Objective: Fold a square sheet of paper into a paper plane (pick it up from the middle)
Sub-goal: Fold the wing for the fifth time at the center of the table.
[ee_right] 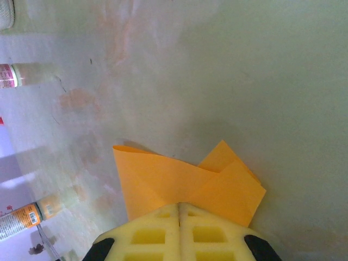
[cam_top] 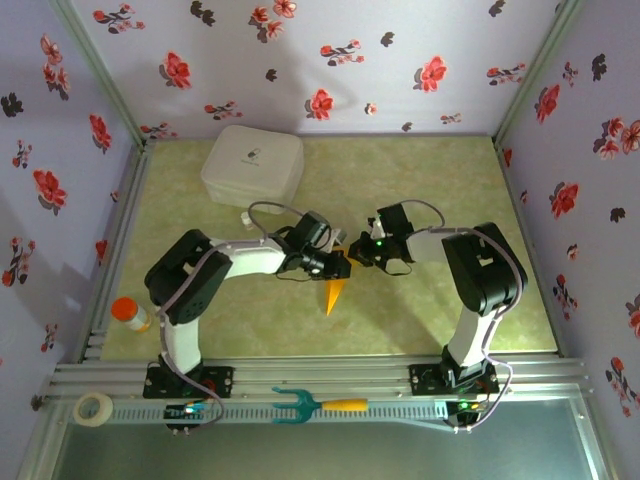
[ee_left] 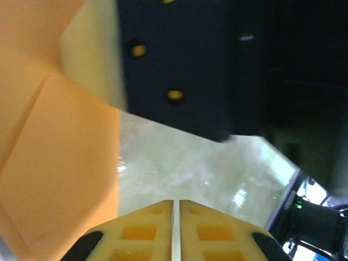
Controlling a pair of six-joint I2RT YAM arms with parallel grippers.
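The paper plane [cam_top: 335,293] is orange-yellow paper folded to a narrow point that aims toward the near edge, at the middle of the green table. My right gripper [cam_top: 358,255] is shut on its wide end; in the right wrist view the folded layers of the paper plane [ee_right: 179,179] fan out just past the closed gripper [ee_right: 179,205]. My left gripper [cam_top: 340,265] sits right beside it. In the left wrist view the left gripper [ee_left: 176,204] shows a hairline gap with nothing in it, and the paper plane [ee_left: 54,163] hangs to its left.
A white box [cam_top: 253,163] stands at the back left. An orange-capped bottle [cam_top: 130,314] is by the left rail. A tape roll [cam_top: 94,408] and a teal fork tool [cam_top: 305,404] lie on the near rail. Flowered walls close three sides.
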